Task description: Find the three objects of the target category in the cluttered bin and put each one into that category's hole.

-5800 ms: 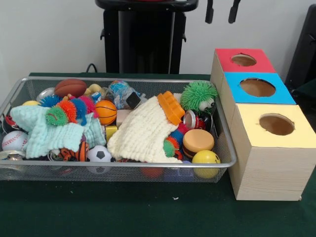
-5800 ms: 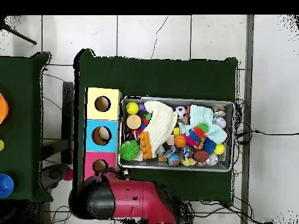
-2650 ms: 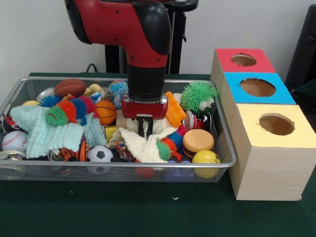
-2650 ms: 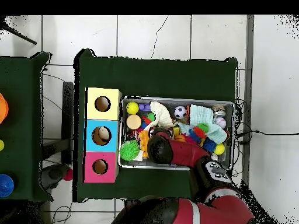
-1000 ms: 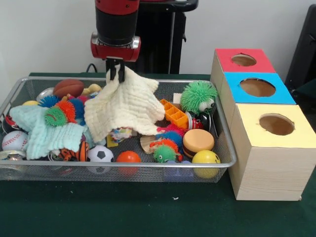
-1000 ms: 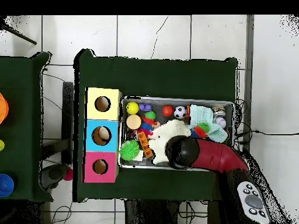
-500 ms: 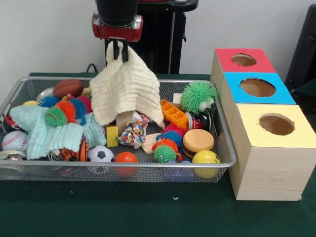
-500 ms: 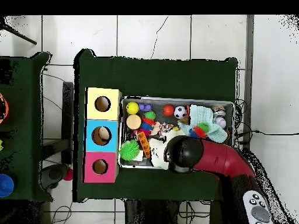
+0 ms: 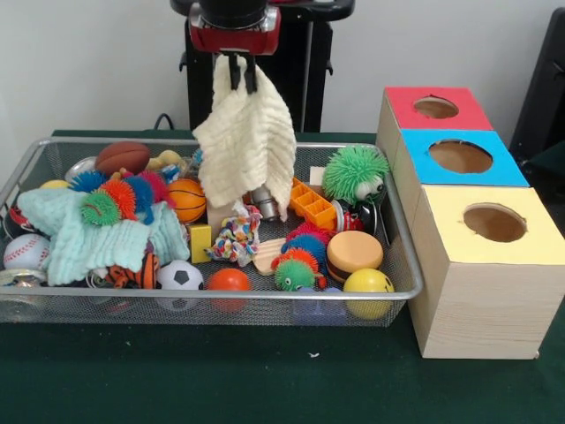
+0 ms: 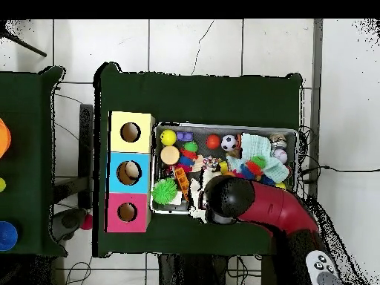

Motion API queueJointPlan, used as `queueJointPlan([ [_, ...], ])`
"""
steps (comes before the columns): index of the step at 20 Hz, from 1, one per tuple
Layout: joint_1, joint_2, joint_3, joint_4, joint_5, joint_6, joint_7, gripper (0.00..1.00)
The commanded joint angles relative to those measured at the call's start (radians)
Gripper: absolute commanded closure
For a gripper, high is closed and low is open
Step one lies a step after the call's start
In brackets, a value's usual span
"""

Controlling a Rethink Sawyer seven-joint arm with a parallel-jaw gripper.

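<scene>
We find the cream cloth (image 9: 247, 141) hanging clear of the wire bin (image 9: 402, 265), suspended by one corner from the gripper (image 9: 240, 72), whose two dark fingers are pinched together on the fabric. The cloth drapes in loose folds above the middle of the bin, its lower edge just over the toys beneath. In the overhead view only a pale edge of the cloth (image 10: 196, 202) shows beside the red arm (image 10: 267, 208), which covers the gripper itself.

Directly under the cloth we note a multicoloured rope toy (image 9: 235, 238), a yellow block (image 9: 199, 238) and a small metallic item we cannot identify. To the right of these lie an orange ridged piece (image 9: 309, 201), a green spiky ball with eyes (image 9: 355, 173), a toy burger (image 9: 354, 253) and a yellow ball (image 9: 368, 283). Along the front wall sit an orange ball (image 9: 229, 281) and a soccer ball (image 9: 177, 276).

On the left side we record a mint cloth (image 9: 97, 238) with spiky balls in blue, orange, green and pink on top of it, a basketball (image 9: 187, 200), a brown football (image 9: 125, 156) and a baseball (image 9: 26, 252).

Just beside the bin stands the wooden box (image 9: 481, 305), with a red hole panel (image 9: 436, 108), a blue one (image 9: 461, 157) and a yellow one (image 9: 494, 223). Everything rests on a dark green table (image 9: 265, 380).
</scene>
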Motion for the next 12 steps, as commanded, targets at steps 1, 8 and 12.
queueJointPlan([
  [1, -0.019, -0.029, 0.109, 0.103, 0.108, 0.05, 0.048, 1.0],
  [8, -0.013, -0.042, 0.131, 0.164, 0.2, 0.013, 0.068, 1.0],
  [12, -0.013, -0.041, 0.147, 0.193, 0.249, -0.02, 0.071, 1.0],
])
